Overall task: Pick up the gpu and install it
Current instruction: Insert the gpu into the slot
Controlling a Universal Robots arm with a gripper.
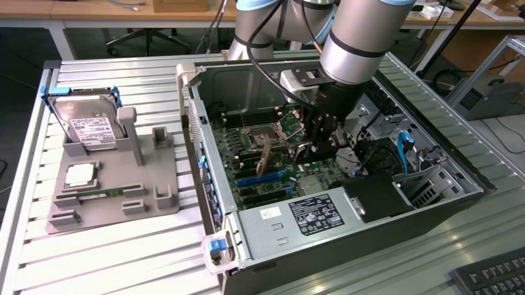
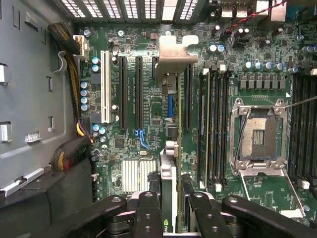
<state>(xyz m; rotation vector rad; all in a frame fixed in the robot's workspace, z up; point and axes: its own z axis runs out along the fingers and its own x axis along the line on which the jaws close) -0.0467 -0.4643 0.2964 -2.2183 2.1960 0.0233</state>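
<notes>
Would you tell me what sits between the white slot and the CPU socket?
In the wrist view: black slots, the upright gpu and RAM slots.

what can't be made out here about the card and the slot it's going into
- Thin dark card with silver end bracket: wrist view sees it edge-on, faces hidden.
- Slot beneath it: covered by the card; whether it is seated cannot be told.
- Exterior view: the black tool and arm block most of the card's brownish back.

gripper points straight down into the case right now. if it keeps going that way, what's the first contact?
Likely the gpu held edge-on in the gripper meets the motherboard first, at or near a black expansion slot. Whether it lines up with that slot is hard to judge; depth is unclear.
</notes>
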